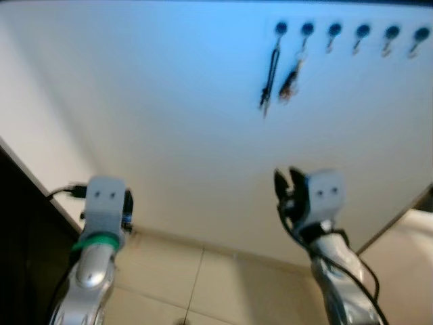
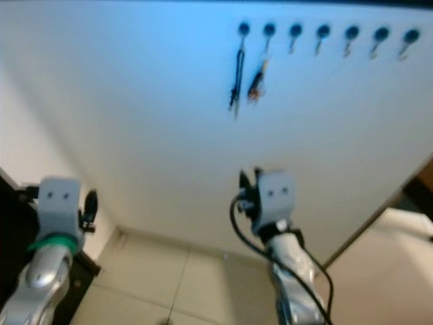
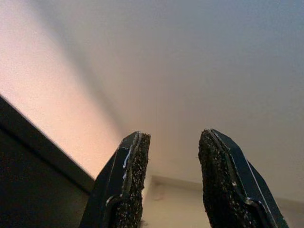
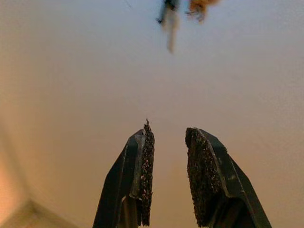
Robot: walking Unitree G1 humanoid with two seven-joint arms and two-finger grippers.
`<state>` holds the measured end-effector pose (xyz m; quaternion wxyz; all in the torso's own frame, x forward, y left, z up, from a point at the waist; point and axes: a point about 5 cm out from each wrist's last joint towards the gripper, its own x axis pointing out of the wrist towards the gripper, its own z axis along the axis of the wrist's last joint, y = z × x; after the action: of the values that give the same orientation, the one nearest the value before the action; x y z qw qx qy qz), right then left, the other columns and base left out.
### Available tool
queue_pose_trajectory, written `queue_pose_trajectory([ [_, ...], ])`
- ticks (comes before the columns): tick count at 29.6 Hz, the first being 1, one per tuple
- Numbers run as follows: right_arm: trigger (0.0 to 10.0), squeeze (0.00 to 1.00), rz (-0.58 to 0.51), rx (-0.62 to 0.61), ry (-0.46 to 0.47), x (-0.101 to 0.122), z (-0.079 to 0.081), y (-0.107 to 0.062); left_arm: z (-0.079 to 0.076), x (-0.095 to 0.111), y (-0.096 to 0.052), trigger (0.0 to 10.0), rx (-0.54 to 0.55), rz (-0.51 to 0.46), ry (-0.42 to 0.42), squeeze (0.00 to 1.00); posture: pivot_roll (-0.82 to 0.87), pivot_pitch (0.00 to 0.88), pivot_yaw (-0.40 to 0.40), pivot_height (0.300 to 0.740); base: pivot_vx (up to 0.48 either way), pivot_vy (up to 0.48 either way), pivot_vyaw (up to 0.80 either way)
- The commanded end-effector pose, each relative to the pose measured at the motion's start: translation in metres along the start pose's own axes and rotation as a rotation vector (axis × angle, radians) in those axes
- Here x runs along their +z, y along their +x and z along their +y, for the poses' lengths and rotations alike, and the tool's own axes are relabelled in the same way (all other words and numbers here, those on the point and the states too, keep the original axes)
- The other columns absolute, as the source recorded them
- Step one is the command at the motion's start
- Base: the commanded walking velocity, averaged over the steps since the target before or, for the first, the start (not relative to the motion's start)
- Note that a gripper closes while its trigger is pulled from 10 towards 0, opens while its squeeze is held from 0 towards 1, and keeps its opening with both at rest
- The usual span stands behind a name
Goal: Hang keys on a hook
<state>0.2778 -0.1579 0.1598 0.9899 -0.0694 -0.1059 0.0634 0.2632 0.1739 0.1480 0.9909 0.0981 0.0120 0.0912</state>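
1. Right wrist view looks along the right pincer (image 4: 168,175): its two black fingers (image 4: 142,175) stand a little apart with bare wall between the rough pads, gripping nothing.
2. Past those fingertips, higher on the wall and well apart from them, that same view catches the blurred lower ends of two hanging things: a dark strap (image 4: 168,19) and an orange-brown bunch of keys (image 4: 199,7) just beside it.
3. The head views give what the wrist camera cuts off: the strap (image 1: 271,78) hangs from the first hook (image 1: 281,28) of a row of dark round hooks, and the keys (image 1: 291,81) hang from the second hook (image 1: 307,29), touching neither pincer.
4. The other hooks (image 1: 362,30) of the row, running toward the robot's right, look empty, though the picture is soft.
5. In the left eye view the right pincer (image 1: 287,186) is raised before the white wall (image 1: 169,101), below the keys.
6. Left wrist view shows the left pincer (image 3: 173,185) with its fingers apart and empty, facing the wall above a strip of floor, with a dark edge (image 3: 38,180) to one side.
7. The head views place the left pincer (image 1: 127,203) low on the robot's left, near that dark piece of furniture (image 1: 20,237) and above the tiled floor (image 1: 223,284).
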Motion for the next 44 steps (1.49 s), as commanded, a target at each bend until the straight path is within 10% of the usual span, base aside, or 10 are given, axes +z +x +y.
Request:
queue_pose_trajectory([
  [1, 10.0, 0.0, 0.017, 0.002, 0.006, -0.005, 0.003, -0.003, 0.002, -0.004, -0.001, 10.0, 0.003, 0.014, 0.011, 0.0, -0.13, 0.022, 0.087, 0.74, -0.461, 0.0, 0.0],
  [31, 10.0, 0.0, -0.103, 0.026, 0.061, 0.029, 0.012, 0.023, -0.014, 0.021, 0.006, 10.0, -0.133, 0.027, -0.229, 0.0, -0.12, 0.01, 0.089, 0.74, -0.061, 0.0, -0.68],
  [44, 10.0, 0.0, -0.082, 0.042, 0.055, 0.023, 0.016, 0.022, -0.014, 0.013, 0.004, 10.0, -0.145, 0.02, -0.128, 0.0, -0.12, 0.008, 0.092, 0.74, 0.0, 0.0, -0.8],
])
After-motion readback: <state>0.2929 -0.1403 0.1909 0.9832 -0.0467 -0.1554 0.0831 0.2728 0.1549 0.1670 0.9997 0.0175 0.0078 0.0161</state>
